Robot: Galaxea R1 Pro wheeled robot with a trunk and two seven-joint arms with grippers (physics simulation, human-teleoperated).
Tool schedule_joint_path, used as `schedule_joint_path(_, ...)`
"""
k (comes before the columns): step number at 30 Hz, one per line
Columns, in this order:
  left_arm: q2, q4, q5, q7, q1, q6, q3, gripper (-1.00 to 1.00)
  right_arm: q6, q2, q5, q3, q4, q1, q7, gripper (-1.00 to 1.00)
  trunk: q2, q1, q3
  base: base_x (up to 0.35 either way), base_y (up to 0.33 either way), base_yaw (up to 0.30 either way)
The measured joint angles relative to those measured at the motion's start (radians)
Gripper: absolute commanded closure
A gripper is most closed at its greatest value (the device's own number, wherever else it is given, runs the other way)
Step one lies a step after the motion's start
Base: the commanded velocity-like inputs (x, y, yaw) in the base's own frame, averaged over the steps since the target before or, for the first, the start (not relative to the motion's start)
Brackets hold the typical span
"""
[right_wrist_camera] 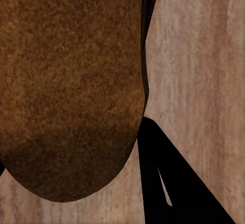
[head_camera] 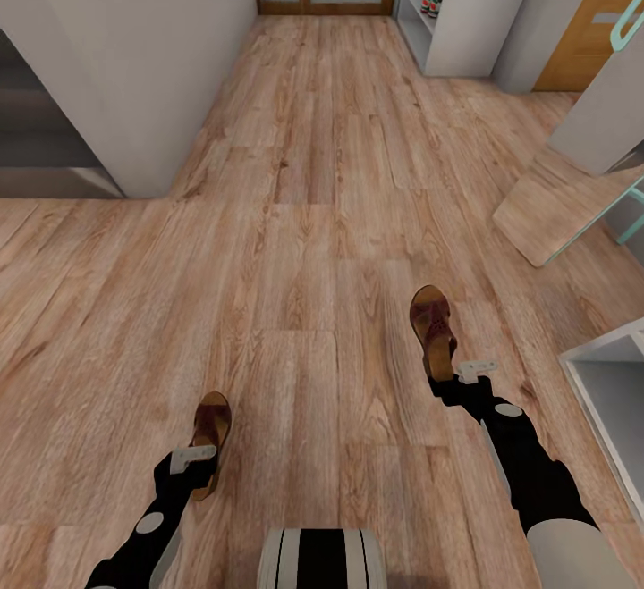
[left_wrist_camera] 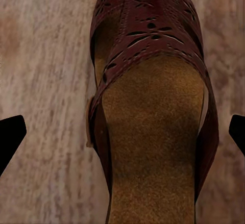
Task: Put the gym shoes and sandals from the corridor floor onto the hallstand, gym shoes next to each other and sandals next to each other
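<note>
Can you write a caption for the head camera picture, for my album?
Each tool, left and right, meets a dark brown strappy leather sandal above light brown wood-plank flooring.

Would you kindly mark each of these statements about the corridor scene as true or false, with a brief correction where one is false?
1. Both sandals lie on the wood floor. True: the left sandal and right sandal rest on the corridor floor.
2. The gym shoes are on the floor beside the sandals. False: the gym shoes sit on a shelf of the hallstand far down the corridor.
3. The left gripper straddles the left sandal with its fingers wide apart. True.
4. The right gripper is at the right sandal's toe. False: it is at the heel end.
</note>
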Motion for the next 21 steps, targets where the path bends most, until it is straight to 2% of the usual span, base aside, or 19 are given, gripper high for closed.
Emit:
schedule_joint_path(5, -0.001, 0.002, 0.0, 0.0, 0.0, -0.002, -0.006, -1.0, 0.0, 0.0, 0.0, 0.0, 0.0, 0.0, 0.0, 1.0, 0.0, 0.0, 0.0, 0.001, 0.0, 0.0)
schedule_joint_path(12, -0.001, 0.014, 0.0, 0.003, 0.001, -0.001, -0.068, -1.0, 0.0, 0.0, 0.0, -0.001, -0.001, 0.0, 0.0, 1.0, -0.002, 0.003, -0.027, 0.0, 0.0, 0.0)
schedule_joint_path(16, -0.001, 0.014, 0.001, 0.005, 0.002, -0.002, -0.072, -1.0, 0.0, 0.0, 0.0, -0.001, 0.0, 0.0, 0.0, 1.0, -0.003, 0.005, -0.042, 0.0, 0.0, 0.0)
schedule_joint_path(21, 0.0, 0.014, 0.001, 0.006, 0.004, -0.003, -0.073, -1.0, 0.0, 0.0, 0.0, -0.001, 0.0, 0.0, 0.0, 1.0, -0.003, 0.005, -0.043, 0.0, 0.0, 0.0)
